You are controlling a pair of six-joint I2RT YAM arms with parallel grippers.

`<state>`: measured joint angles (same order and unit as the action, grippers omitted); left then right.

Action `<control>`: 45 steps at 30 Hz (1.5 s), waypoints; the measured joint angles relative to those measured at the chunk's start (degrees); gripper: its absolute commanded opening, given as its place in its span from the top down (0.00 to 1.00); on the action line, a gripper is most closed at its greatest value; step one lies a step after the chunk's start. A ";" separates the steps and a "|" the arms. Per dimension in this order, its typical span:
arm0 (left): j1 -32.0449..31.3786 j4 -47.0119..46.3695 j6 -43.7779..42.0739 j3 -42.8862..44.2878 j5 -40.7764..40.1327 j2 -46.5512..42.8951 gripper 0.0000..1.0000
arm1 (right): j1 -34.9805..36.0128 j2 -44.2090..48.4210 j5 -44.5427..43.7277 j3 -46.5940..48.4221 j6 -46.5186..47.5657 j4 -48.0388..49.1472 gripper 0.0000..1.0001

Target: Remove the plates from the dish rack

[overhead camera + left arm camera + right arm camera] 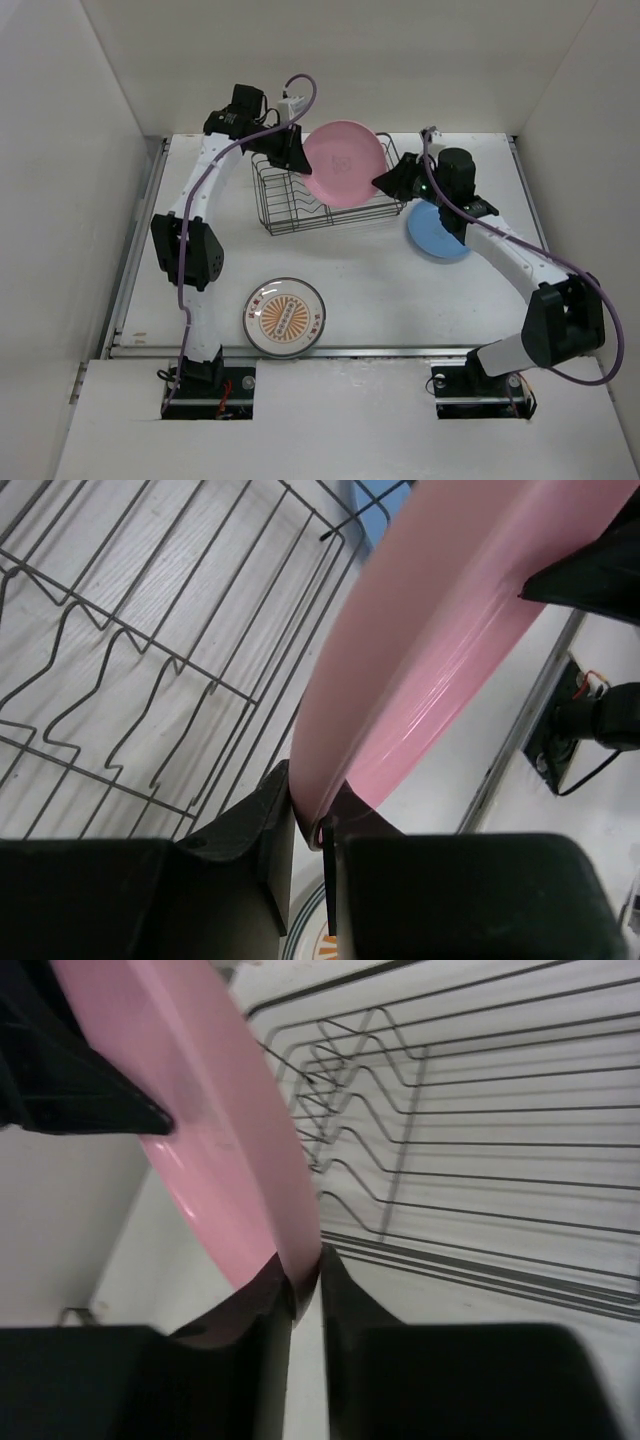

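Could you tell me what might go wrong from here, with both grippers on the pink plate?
1. The left gripper and right gripper each pinch only the pink plate's thin rim, at opposite edges; uneven arm motion could twist it loose.
2. The plate hangs tilted close to the dish rack's wires and may snag them.
3. The blue plate lies right by the right arm and could get bumped.

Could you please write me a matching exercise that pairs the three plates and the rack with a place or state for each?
1 pink plate
2 blue plate
3 sunburst plate
4 rack

A flat on the table, near edge
B gripped by left gripper and right gripper
C partly under the right arm
D made of dark wire

Pairs: 1-B, 2-C, 3-A, 4-D
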<state>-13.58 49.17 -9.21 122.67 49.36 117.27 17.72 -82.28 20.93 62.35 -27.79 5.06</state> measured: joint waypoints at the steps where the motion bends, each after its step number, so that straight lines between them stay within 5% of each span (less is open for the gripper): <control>1: -0.39 0.39 -0.15 -0.20 -0.22 0.00 1.00 | 0.13 -0.28 0.66 -0.26 -0.81 0.68 0.97; 7: -2.19 1.44 -0.74 -0.85 -2.36 -0.02 0.94 | -0.70 -0.42 -1.60 -2.58 -4.76 0.61 1.00; 10: -3.10 1.79 -0.66 -1.22 -3.98 -0.02 0.67 | -1.97 0.15 -1.40 -4.39 -7.26 0.92 1.00; 13: -4.24 1.73 -0.52 -1.07 -6.23 -0.04 0.21 | -4.46 1.95 0.35 -7.37 -10.01 2.03 1.00; 17: -4.63 1.68 1.92 0.04 -8.33 -0.02 0.03 | -8.31 5.68 3.87 -9.60 -12.17 2.03 1.00; 26: -7.54 -5.11 13.44 -3.08 -16.02 -3.52 0.03 | -14.14 15.98 4.68 -10.95 -18.25 -7.52 1.00; 34: -11.76 -7.85 15.72 -10.64 -17.18 -3.87 0.05 | -20.35 27.06 5.05 -22.49 -24.81 -11.47 1.00; 39: -2.51 -3.76 6.71 -11.39 -20.87 -3.93 0.02 | -30.62 26.91 -4.74 -23.67 -24.26 -8.87 1.00; 45: -0.02 -1.51 4.52 -5.03 -16.37 -3.87 0.00 | -27.78 26.51 -7.65 -23.47 -22.84 -7.48 1.00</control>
<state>-13.61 47.66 -4.69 117.64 32.99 113.40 -10.07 -55.77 13.28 38.87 -50.63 -2.42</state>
